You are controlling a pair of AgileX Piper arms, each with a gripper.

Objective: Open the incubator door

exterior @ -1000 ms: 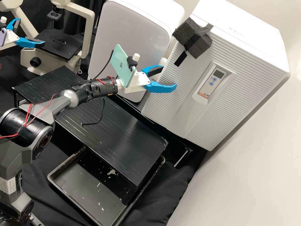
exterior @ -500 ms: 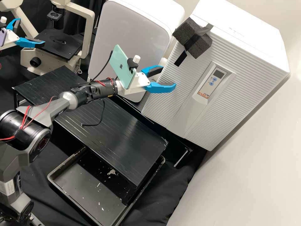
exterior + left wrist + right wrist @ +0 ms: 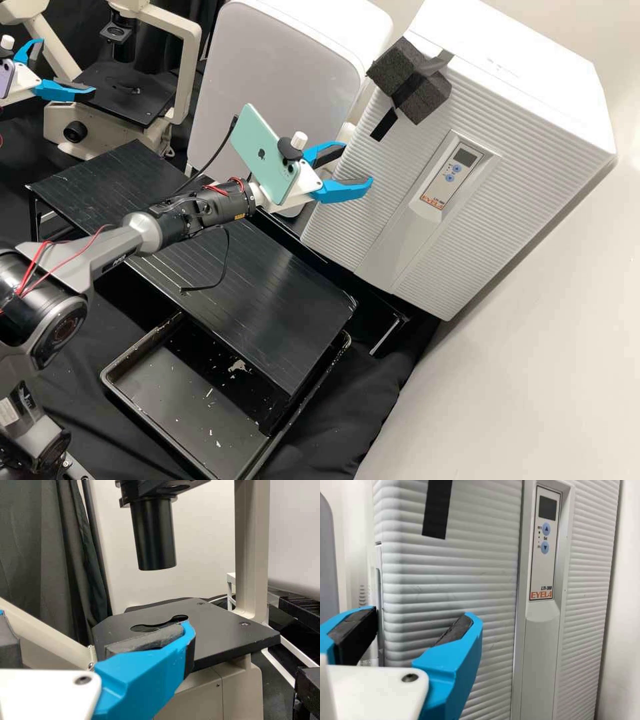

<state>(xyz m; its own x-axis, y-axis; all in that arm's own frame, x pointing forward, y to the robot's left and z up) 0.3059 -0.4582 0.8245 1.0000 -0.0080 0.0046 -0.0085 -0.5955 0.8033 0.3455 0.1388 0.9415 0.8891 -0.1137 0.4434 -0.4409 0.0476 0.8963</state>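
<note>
the right arm's elbow [image 3: 50, 310] has shifted left and nearer, and the smooth mint phone [image 3: 260, 157] has tipped. at right, the rectangular white incubator door [image 3: 383, 160], finely ribbed, faces near, long axis upright. at its left edge the right gripper [image 3: 358, 162] stands wide; porous grey foam [image 3: 417, 83] sits high up. far left, the left gripper [image 3: 67, 65] gapes by the flat black microscope stage [image 3: 127, 100].

The incubator door [image 3: 460, 250] is showing white parallel ridges and blue buttons [image 3: 450, 178], the phone [image 3: 257, 148] is gleaming mint green, and the right gripper [image 3: 359, 162] is showing bright blue fingers [image 3: 337, 191].
</note>
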